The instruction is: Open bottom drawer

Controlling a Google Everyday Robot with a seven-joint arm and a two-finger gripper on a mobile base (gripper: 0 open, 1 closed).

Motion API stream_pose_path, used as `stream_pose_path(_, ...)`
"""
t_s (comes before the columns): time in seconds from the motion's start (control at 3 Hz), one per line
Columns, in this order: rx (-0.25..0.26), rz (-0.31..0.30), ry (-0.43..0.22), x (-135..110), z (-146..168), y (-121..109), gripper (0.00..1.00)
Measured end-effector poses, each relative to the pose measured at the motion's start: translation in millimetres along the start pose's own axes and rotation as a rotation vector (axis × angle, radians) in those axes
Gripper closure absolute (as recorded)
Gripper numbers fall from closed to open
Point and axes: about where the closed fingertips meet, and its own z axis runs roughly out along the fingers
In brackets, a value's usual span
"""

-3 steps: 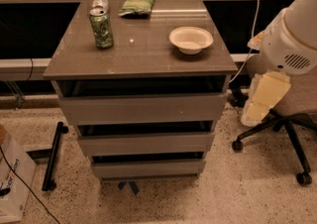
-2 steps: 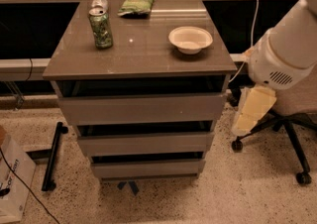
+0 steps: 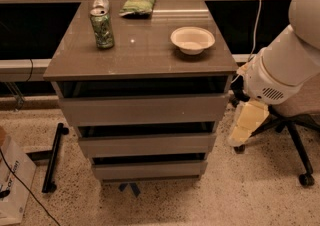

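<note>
The tool (image 3: 247, 122) hung beside the table (image 3: 140, 45), and it was fully open. The bottom drawer (image 3: 149, 170) sat lower, near it, not touching. The front looked smooth, hard and slippery, with no handle, so hooking its top edge seemed best.

High near view, angled down onto cabinet (image 3: 150, 60) front, gripper (image 3: 241, 136) at right

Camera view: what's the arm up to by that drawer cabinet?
A one-arm robot is set to open the bottom drawer of the cabinet. Its gripper hangs off the cabinet's right side, about level with the middle drawer, and is not on the bottom drawer, which looks shut and not yet pulled. On top stand a green can, a white bowl and a green bag, all untouched.
</note>
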Motion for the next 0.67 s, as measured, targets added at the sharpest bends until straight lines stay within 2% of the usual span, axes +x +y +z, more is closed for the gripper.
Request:
stream_pose_path(0.33,0.004,0.008,0.038,0.5,8.8,-0.7,0.00)
stream_pose_path(0.67,-0.020,0.022,0.040,-1.2,37.2,4.5,0.00)
